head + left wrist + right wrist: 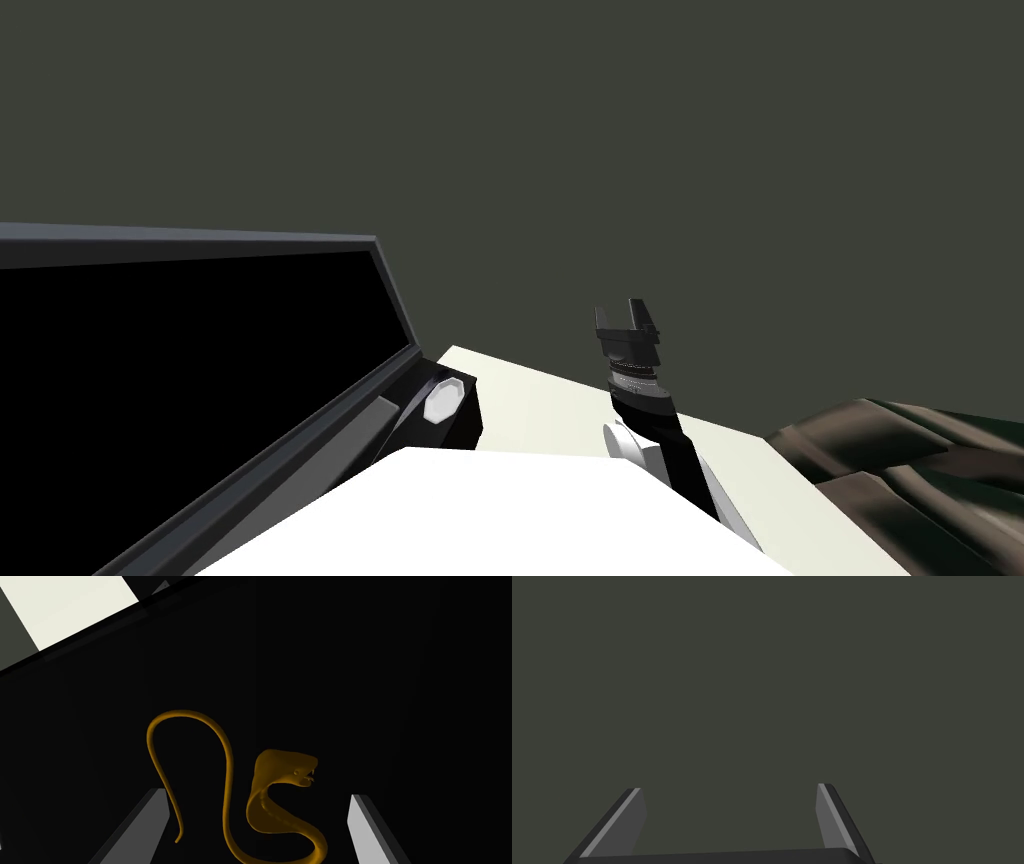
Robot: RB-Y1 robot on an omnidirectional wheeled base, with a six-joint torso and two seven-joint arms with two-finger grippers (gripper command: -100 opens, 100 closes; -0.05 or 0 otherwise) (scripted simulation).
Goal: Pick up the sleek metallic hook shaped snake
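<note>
Snake point(227, 776), gold-brown, sits on a black surface between the wide-open fingers of the left gripper point(257, 793), not yet gripped. Reach looks done; closing on the body and lifting are left. Right gripper point(628, 318) hangs idle, off to the side, fingers also wide.
</note>
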